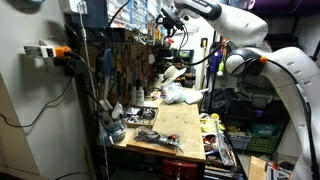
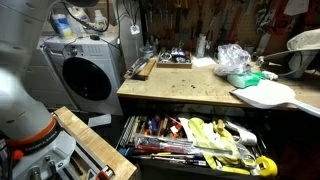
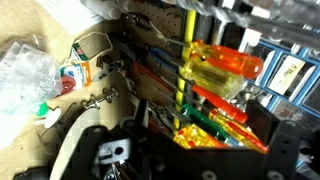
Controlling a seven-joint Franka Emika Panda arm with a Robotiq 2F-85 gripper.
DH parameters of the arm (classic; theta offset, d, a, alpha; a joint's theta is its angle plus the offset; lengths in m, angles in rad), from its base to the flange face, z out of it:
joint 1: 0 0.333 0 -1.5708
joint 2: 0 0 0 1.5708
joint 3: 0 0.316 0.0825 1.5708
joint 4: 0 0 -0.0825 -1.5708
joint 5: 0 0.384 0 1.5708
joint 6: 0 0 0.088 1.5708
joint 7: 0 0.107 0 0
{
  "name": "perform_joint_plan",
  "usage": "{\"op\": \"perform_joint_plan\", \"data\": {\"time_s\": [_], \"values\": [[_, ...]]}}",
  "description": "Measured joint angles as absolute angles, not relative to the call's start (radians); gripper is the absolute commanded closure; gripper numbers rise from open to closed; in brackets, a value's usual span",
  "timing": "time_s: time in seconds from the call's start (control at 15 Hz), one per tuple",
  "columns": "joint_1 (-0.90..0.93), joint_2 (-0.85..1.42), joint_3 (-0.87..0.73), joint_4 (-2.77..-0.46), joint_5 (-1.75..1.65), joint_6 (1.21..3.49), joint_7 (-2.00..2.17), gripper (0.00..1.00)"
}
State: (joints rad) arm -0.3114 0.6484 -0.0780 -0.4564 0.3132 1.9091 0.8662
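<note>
My gripper [image 3: 200, 128] is up at the tool wall above the workbench; an exterior view shows it [image 1: 170, 38] at the top of the pegboard [image 1: 125, 65]. In the wrist view its two dark fingers stand wide apart. Between and just beyond them is a rack of screwdrivers [image 3: 215, 70] with yellow, orange and green handles. The fingers do not close on any of them. More screwdrivers with red and green handles [image 3: 160, 75] hang in the same rack, just below.
The wooden workbench [image 1: 165, 125] [image 2: 190, 85] carries a crumpled clear plastic bag [image 2: 232, 58] [image 3: 25, 70], a tray of small tools [image 2: 175, 60] and a white curved part [image 2: 265, 95]. Below it a drawer full of tools [image 2: 195, 140] stands open. A washing machine [image 2: 85, 75] stands beside the bench.
</note>
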Motion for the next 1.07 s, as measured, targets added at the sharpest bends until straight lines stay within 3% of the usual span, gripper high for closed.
{"op": "perform_joint_plan", "data": {"time_s": [0.07,0.33,0.53,0.67,0.73,1.07], "values": [[-0.311,0.649,-0.078,-0.456,0.307,1.909,0.87,0.29],[-0.311,0.65,-0.078,-0.456,0.292,1.909,0.877,0.63],[-0.311,0.65,-0.077,-0.456,0.292,1.909,0.877,0.79],[-0.312,0.65,-0.077,-0.456,0.292,1.909,0.877,0.96],[-0.312,0.65,-0.077,-0.456,0.292,1.909,0.877,1.0],[-0.314,0.65,-0.077,-0.456,0.291,1.909,0.877,1.0]]}}
